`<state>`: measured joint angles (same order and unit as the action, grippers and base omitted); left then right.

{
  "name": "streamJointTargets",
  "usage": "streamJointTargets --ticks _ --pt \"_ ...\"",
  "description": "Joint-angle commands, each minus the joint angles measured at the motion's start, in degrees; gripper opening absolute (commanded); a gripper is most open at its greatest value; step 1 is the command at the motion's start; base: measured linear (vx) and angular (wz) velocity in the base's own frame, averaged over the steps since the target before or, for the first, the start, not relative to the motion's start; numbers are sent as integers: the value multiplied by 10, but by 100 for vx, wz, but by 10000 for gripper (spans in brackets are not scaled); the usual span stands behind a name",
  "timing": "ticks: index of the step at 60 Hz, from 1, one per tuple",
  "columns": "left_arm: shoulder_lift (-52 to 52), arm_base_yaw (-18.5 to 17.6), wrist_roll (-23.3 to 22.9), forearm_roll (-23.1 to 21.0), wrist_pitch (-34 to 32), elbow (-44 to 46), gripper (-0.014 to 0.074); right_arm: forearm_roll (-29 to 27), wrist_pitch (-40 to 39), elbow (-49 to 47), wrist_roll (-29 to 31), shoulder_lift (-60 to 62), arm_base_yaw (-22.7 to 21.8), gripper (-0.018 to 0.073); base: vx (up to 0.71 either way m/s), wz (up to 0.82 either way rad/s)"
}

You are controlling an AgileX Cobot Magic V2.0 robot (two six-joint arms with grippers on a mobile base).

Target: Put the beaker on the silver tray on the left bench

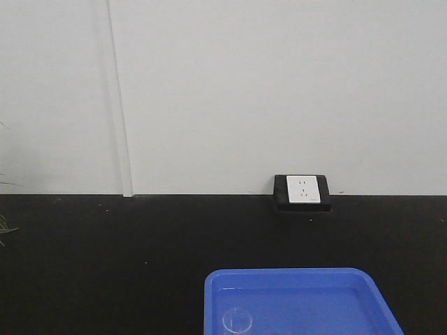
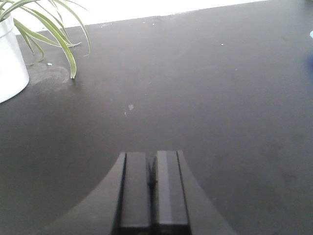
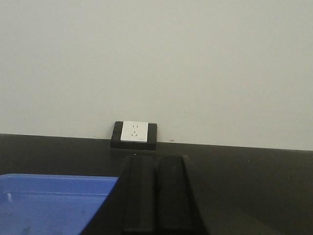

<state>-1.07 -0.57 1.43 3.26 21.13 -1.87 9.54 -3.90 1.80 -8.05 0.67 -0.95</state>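
The beaker [image 1: 237,320], a small clear glass cylinder, stands upright at the left side of a bright blue tray [image 1: 314,296] at the bottom of the front view. No gripper shows in that view. My left gripper [image 2: 152,160] is shut and holds nothing; it hangs over bare black worktop [image 2: 205,98]. My right gripper [image 3: 156,161] is shut too, with the blue tray [image 3: 49,200] just to its left. From the wrist views the beaker is hidden. The silver tray and the left bench are out of view.
A white wall socket [image 1: 303,190] on a black block sits where the black worktop [image 1: 105,258] meets the pale wall; it also shows ahead of the right gripper as the socket [image 3: 134,132]. A white pot [image 2: 10,63] with long green leaves stands far left of the left gripper.
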Motion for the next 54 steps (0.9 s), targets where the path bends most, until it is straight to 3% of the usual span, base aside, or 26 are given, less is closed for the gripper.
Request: streamJointTargets --ticks 1,18,36,54 --pt "-4 -3 -1 -2 -46 -11 1 2 -57 -8 -3 6 -3 -11 0 0" --pt "-4 -3 -1 -2 -46 -11 1 4 -11 -103 -3 -108 -3 -10 0 0" --pt "-4 -3 -1 -2 -46 -11 1 3 -41 -133 -4 -262 -3 4 0 0" --pt "-4 -3 -1 -2 -46 -11 1 1 -127 -133 -4 -389 -3 172 0 0"
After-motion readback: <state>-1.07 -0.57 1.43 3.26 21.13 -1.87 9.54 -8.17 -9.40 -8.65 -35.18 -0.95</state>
